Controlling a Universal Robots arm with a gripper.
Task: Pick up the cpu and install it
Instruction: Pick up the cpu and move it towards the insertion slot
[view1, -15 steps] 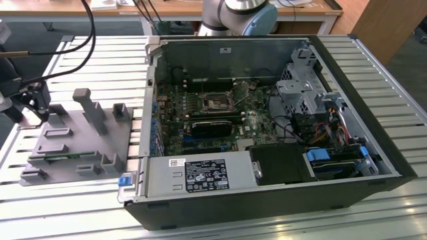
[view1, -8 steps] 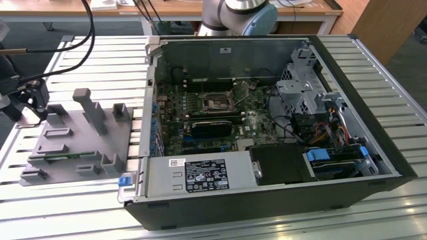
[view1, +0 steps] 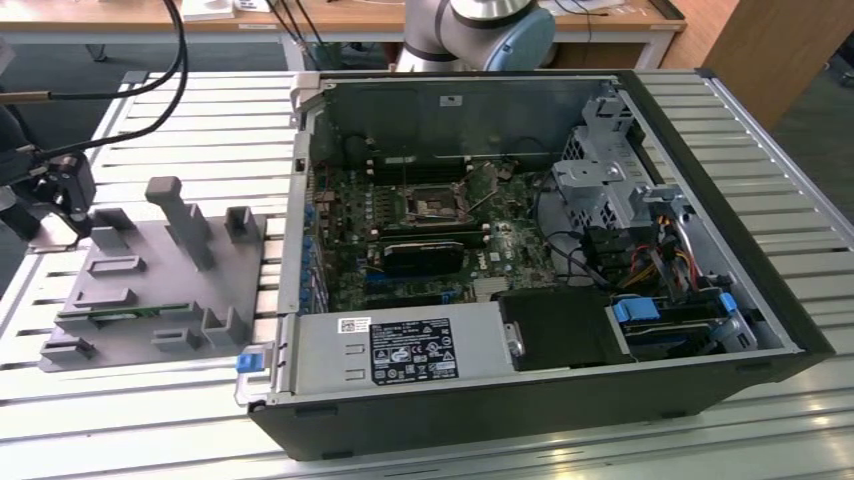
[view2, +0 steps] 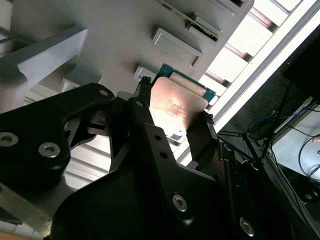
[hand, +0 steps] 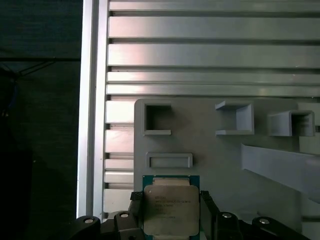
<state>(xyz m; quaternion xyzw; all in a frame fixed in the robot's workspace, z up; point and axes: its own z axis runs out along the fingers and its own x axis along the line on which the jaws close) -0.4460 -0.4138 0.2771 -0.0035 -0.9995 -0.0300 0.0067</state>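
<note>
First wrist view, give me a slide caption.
Gripper closed on the cpu at the grey parts tray on the slatted table.

Slatted aluminium worktop (view1: 200, 110) carries a grey moulded parts holder (view1: 134, 285) beside an open computer case (view1: 534, 415).

Silver-grey cpu (hand: 171, 210) with green rim, grey fixture (hand: 215, 150), black end effector (hand: 171, 201)

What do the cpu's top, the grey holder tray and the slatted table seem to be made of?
The cpu: metal lid, satin silver, reflecting light; green rim, probably circuit board. The holder tray: likely plastic, matte uniform grey with moulded or printed pockets. The table: probably aluminium, pale ribbed slats with a soft sheen.
</note>
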